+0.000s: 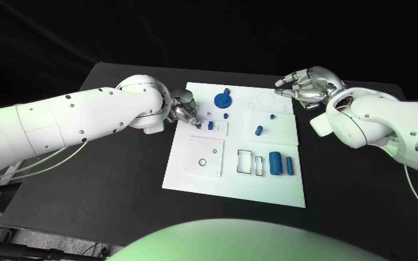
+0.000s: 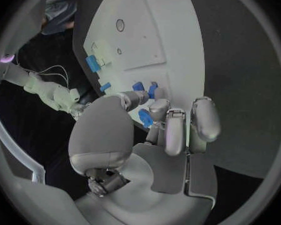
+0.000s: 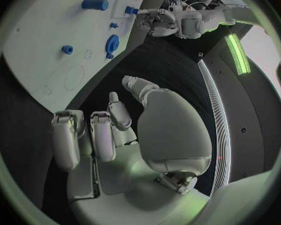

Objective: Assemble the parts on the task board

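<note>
The white task board lies mid-table. My left hand hovers over its far left part and pinches a small blue part between the thumb and a finger. Just beyond the fingertips, another small blue part stands in an oblong plate. My right hand hangs at the board's far right corner, fingers loosely bent and apart, holding nothing. A blue gear-like part stands near the far edge, a blue peg in the middle. Two blue cylinders lie at the near right.
A square plate with a round hole and outlined slots take up the board's near half. Bare black table surrounds the board. My left forearm crosses the table's left side and my right forearm its right side.
</note>
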### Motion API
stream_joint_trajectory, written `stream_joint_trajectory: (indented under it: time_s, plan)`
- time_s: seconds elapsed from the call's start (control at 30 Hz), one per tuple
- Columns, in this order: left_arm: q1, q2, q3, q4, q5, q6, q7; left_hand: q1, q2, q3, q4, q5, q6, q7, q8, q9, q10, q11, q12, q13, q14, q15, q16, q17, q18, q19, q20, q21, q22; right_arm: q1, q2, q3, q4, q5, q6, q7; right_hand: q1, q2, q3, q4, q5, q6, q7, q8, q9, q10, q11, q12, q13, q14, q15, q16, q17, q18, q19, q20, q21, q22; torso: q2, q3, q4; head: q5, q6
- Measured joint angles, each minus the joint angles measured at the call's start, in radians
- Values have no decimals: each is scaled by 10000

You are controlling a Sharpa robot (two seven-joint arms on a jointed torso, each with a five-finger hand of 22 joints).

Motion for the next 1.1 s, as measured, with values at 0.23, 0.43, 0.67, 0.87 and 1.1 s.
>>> stream_joint_trajectory:
  time_s: [0.23, 0.43, 0.67, 0.87, 1.1]
  plan:
    - [7, 25, -10, -30, -4, 27, 7, -26, -25, 0, -1, 0, 0, 1, 1, 0, 0, 1, -3, -1, 0, 1, 0, 0, 0, 0, 0, 0, -1, -2, -1, 0, -1, 0, 4, 0, 0, 0, 0, 0, 0, 0, 0, 0, 0, 0, 0, 0, 0, 0, 0, 0, -1, 0, 0, 0, 0, 0, -2, -3, -1, -19, -1]
    - [7, 26, -13, -30, -5, 31, 24, -26, -26, 1, -1, 0, 1, 2, 1, -1, 1, -1, 27, 4, 0, 1, 0, 0, 0, 0, 0, 0, -1, -4, -4, 0, -1, 1, 8, 0, 0, 0, 0, 0, 0, 0, 0, 0, 0, 0, 0, 0, 0, 0, 0, 0, 0, 0, 0, 0, 0, -1, -2, -2, -4, -27, -1]
    - [-6, 28, -32, -23, -5, 61, 36, -48, -48, 2, -2, 0, 30, -26, -3, -33, 35, -35, 50, 15, 0, 1, 0, 0, 1, 0, 0, -1, -2, -7, -5, 0, -1, 1, 12, 0, 0, 0, 0, 0, 0, 0, 0, 0, 0, 0, 0, 0, 0, 0, 0, 0, 0, 0, 0, 0, 0, 7, 0, -1, -4, -38, -1]
    - [-5, 29, -32, -23, 10, 81, 37, -48, -47, 237, -238, 1, 31, -25, -8, -32, 72, 1, 50, 14, 0, 1, 0, 0, 0, -1, 0, -1, -3, -9, -1, 0, -1, 2, 15, 0, 0, 0, 0, 0, 0, 0, 0, 0, 0, 0, 0, 0, 0, 0, 0, 0, 0, 0, 0, 0, 0, 6, -2, 1, 0, -33, -1]
    - [-5, 39, -32, -33, 13, 84, 25, -46, -45, 238, -238, 32, 39, -2, -10, -32, 72, 1, 50, 22, -1, 1, 0, 0, 0, -1, 0, -1, -4, -13, 0, 0, -4, 2, 17, 0, 0, 0, 0, 0, 0, 0, 0, 0, 0, 0, 0, 0, 0, 0, 0, 0, -1, 1, 0, 0, 0, 5, -3, 0, -1, -27, -1]
